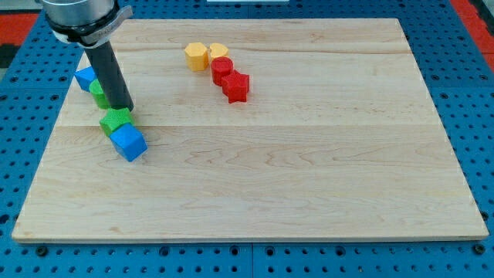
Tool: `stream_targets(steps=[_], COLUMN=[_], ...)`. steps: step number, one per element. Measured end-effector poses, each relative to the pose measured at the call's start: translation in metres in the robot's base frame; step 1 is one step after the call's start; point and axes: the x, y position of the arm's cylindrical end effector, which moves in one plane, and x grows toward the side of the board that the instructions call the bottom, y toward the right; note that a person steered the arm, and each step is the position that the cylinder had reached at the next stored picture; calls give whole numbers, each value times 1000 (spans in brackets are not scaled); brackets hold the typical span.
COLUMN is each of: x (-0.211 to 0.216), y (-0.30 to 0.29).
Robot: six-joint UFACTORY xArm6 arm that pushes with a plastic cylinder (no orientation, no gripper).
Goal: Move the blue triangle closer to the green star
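A blue block [84,77], likely the blue triangle, lies near the board's left edge, partly hidden by my rod. A green block [97,93] sits just below and right of it, also partly hidden. The green star [116,120] lies lower, touching a blue cube [129,142] at its lower right. My tip [123,107] rests on the board just above the green star, right of the green block.
Two yellow blocks [196,55] [220,52] and two red blocks [222,69] [236,86] cluster at the upper middle of the wooden board [309,170]. Blue perforated table surrounds the board.
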Motion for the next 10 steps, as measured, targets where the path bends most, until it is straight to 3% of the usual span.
stream_targets(steps=[1,3,5,6,8,10], x=[-48,-81,-130,-127,-52,-19], y=[-4,-76,-76,-113,-103,-103])
